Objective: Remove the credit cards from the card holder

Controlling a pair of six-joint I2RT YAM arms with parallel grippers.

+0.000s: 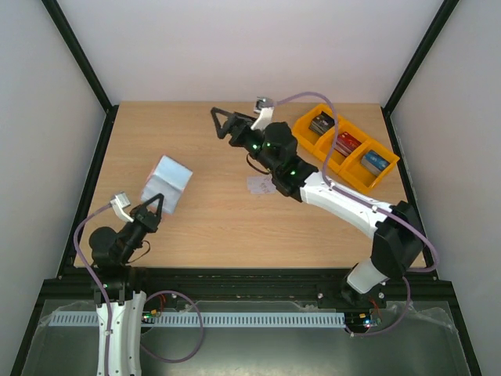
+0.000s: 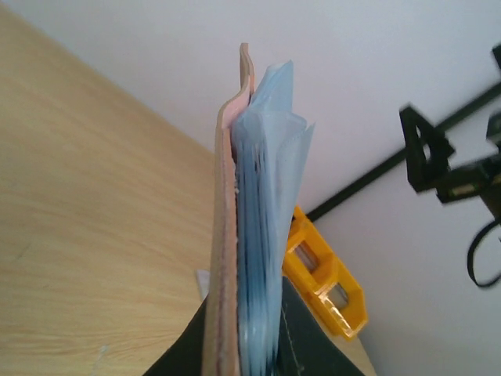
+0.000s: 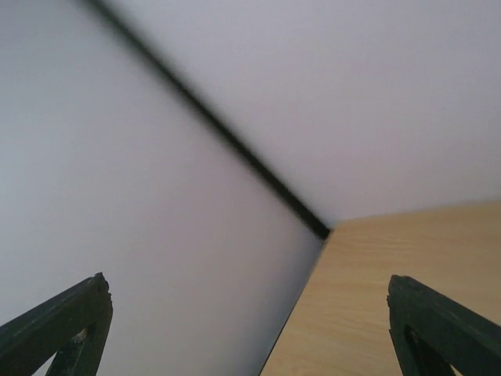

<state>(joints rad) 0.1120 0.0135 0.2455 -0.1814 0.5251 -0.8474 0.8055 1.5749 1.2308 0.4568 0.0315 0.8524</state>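
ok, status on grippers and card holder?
Left gripper shut on pinkish-tan, blue-lined folding card holder. Right gripper open, empty. One whitish flat card on wooden table beside right arm.

Diffuse light fills every view, dimmer in the wrist views; shadows on the wooden surface are faint, with no glare. Up close the card holder looks fairly sharp and the orange bins behind it soft. In the right wrist view the black frame bar is blurred.

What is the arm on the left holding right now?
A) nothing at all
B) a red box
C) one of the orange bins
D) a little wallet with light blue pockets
D: the left gripper is shut on the card holder, held upright with its blue pockets showing.
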